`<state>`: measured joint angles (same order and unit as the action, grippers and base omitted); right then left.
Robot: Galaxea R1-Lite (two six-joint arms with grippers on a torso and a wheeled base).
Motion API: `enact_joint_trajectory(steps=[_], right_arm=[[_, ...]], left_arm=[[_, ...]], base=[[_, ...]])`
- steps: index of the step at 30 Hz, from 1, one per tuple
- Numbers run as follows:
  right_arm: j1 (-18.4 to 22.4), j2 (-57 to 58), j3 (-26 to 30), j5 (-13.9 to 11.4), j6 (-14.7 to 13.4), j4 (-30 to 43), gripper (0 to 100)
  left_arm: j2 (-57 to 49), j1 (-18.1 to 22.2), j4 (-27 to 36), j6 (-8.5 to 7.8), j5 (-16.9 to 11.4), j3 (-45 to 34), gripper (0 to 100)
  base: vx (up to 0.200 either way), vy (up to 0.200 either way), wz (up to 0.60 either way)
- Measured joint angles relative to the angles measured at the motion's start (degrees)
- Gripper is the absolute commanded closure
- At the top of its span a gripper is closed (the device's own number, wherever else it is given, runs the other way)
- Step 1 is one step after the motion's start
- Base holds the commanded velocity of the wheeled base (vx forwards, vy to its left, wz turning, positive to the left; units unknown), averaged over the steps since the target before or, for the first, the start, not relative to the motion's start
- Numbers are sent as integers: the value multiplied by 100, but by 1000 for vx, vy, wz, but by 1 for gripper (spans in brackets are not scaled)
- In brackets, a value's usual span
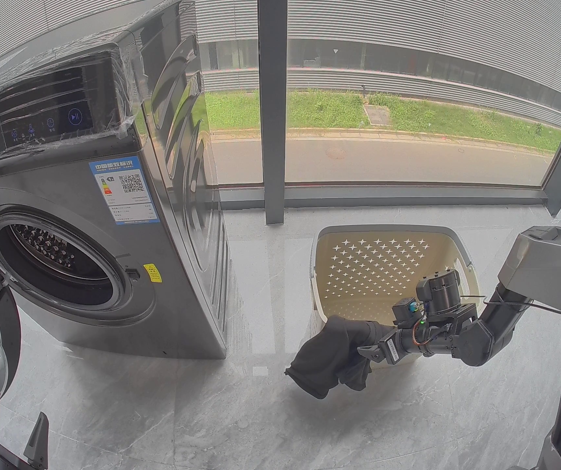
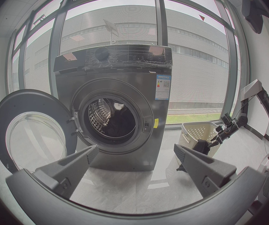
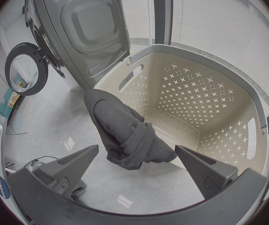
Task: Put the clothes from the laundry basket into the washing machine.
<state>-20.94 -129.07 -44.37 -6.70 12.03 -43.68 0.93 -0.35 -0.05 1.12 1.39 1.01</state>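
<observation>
Washing machine (image 1: 65, 177) body: grey metal look, smooth, soft sheen. Clear plastic film (image 1: 52, 109) over its top front: glossy, wrinkled. Drum (image 2: 100, 111): shiny perforated metal. Laundry basket (image 3: 203, 88): cream plastic, matt, star holes. Garment (image 3: 122, 128): dark cloth, matt, soft. Floor (image 1: 228, 412): polished stone-like tiles, glossy.

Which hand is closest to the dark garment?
The right hand: open, right at the dark garment hanging over the laundry basket rim. The left hand is far off, low by the washing machine door.

Dark garment (image 1: 332, 358) draped over cream basket (image 1: 385, 228) rim.
</observation>
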Motion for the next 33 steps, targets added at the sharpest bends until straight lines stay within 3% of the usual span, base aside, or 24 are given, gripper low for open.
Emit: enact_joint_trajectory(steps=[12,13,33], right_arm=[[-22,-293,-339,-29,4,-178,0],[-20,-307,-345,-29,11,-184,100],[-24,-238,-291,-73,17,-271,100]], left_arm=[[0,0,-2,10,-2,0,0],[0,0,-2,10,-2,0,0],[0,0,-2,33,0,0,0]], base=[[0,0,0],[0,0,0],[0,0,0]])
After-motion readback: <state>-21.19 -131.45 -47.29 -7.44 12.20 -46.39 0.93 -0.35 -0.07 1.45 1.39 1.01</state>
